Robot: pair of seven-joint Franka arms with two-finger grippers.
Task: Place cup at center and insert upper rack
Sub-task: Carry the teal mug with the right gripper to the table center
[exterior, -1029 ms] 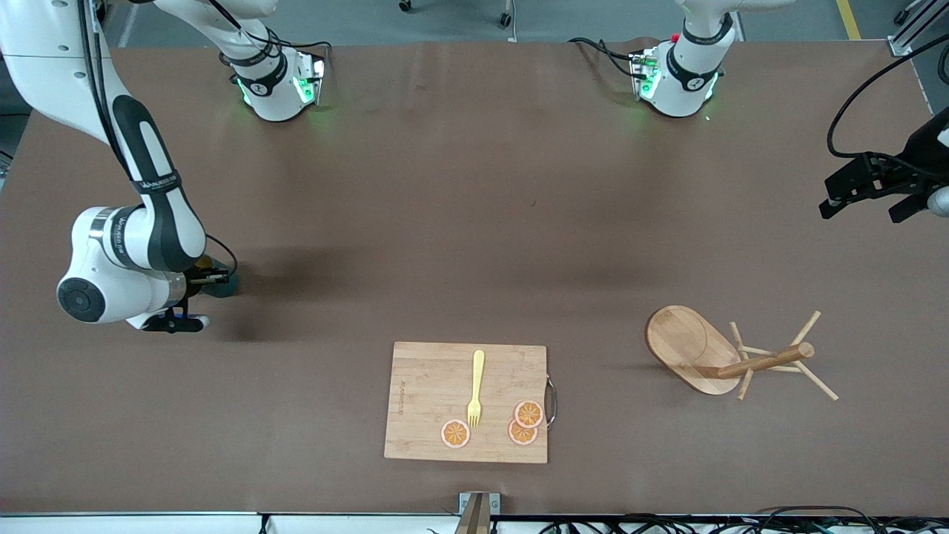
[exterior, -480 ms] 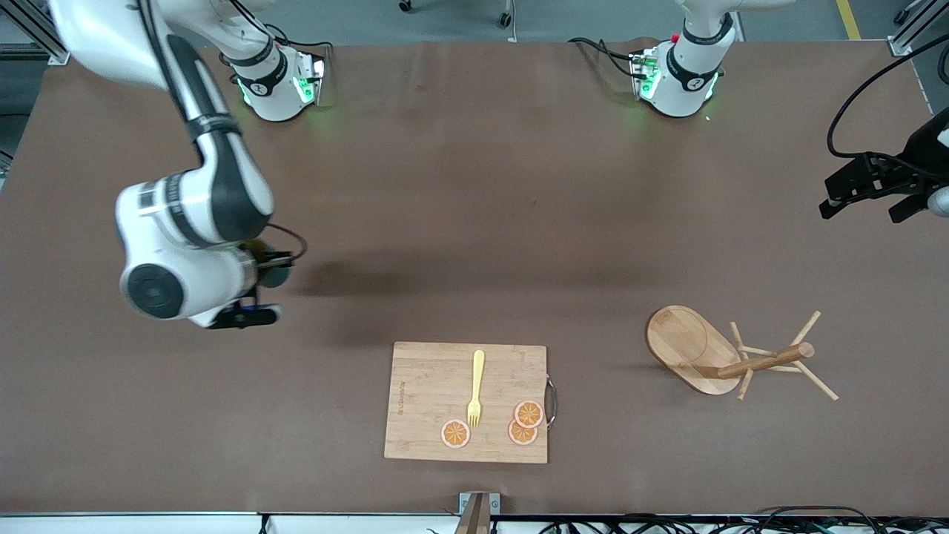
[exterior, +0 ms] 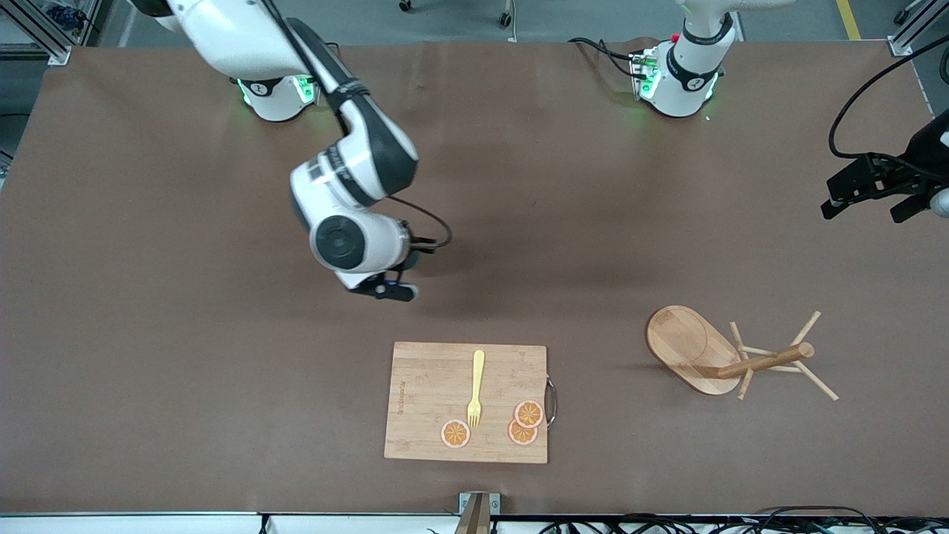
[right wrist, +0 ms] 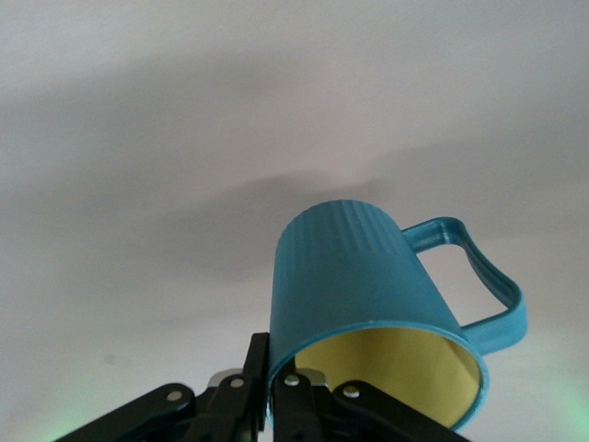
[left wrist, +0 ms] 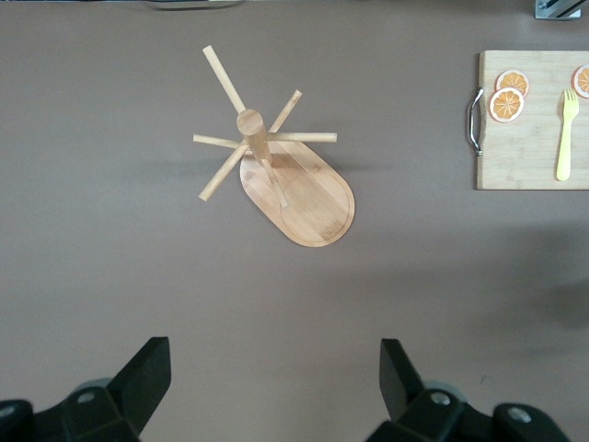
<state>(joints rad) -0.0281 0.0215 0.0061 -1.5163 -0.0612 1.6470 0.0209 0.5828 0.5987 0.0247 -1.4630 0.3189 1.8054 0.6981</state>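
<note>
When looking down from the front: right gripper [exterior: 406, 268] over the middle of the table [exterior: 148, 222], well in from every edge; clamped load mostly hidden under the wrist there, apparently something dark. Cutting board [exterior: 437, 393] with fork [exterior: 475, 387] and orange slices [exterior: 523, 424] by the middle of the edge nearest the front camera. Upper rack [exterior: 712, 356] standing upright near that same edge, toward the left arm's end, oval base flat on the table, post and pegs above it. Left gripper [exterior: 867, 194] waiting over the edge at that end. From the left wrist: fingers spread wide, empty, rack in sight over bare table. From the right wrist: fingers pinched tight on the rim of the cup [right wrist: 359, 285], mouth toward the camera, handle free. Likely light, hard and slick, so easy to twist in a rim pinch; better set down gently and upright. Rack likely light and rigid, thin pegs breakable; best taken by the round post.
</note>
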